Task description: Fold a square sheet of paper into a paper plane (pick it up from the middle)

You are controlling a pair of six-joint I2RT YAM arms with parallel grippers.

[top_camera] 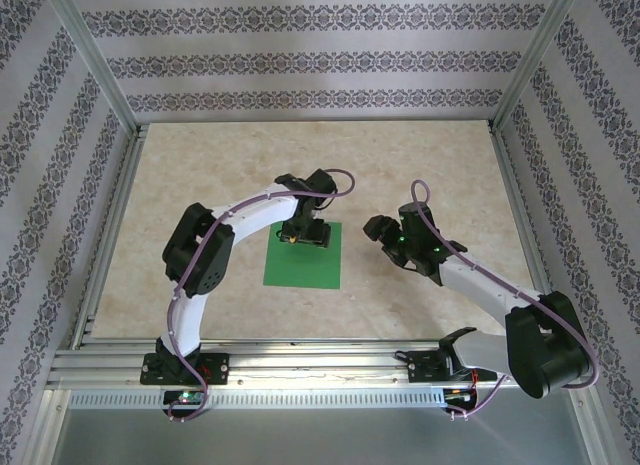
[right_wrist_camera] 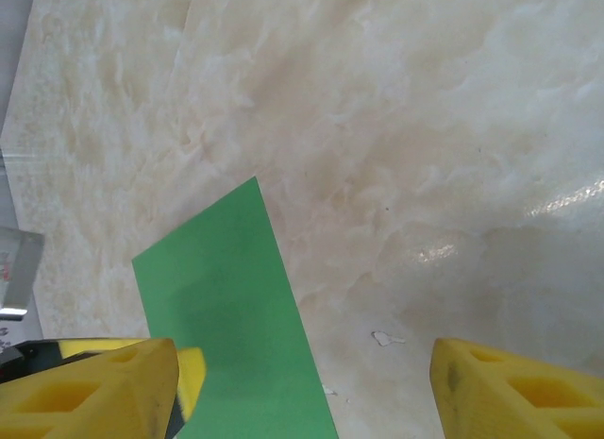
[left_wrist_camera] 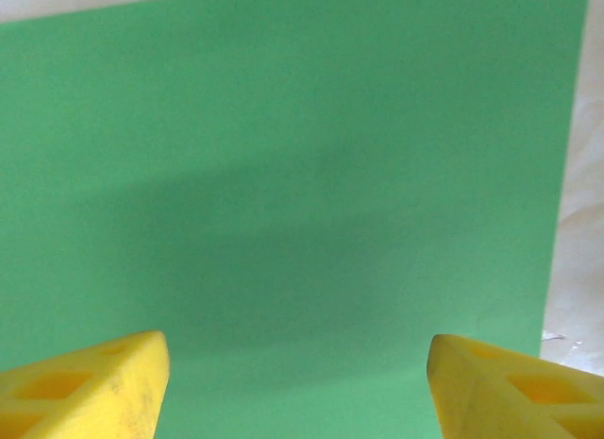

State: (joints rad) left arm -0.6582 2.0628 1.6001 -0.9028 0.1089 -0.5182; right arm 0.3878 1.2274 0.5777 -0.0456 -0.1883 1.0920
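Nothing legible anywhere: no word, brand or number. Plain green across the square sheet of paper (top_camera: 303, 257), mere ornamental bands on the wallpaper (top_camera: 300, 63). Tiny reddish marks on a grey part (right_wrist_camera: 14, 260) at the table's edge, too blurred to read.

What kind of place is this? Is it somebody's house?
Probably not a house: it looks like a robot test booth. The left arm and right arm are bolted to a metal rail beside a marble-look table, wallpaper panels box it in, and one square sheet of paper lies ready.
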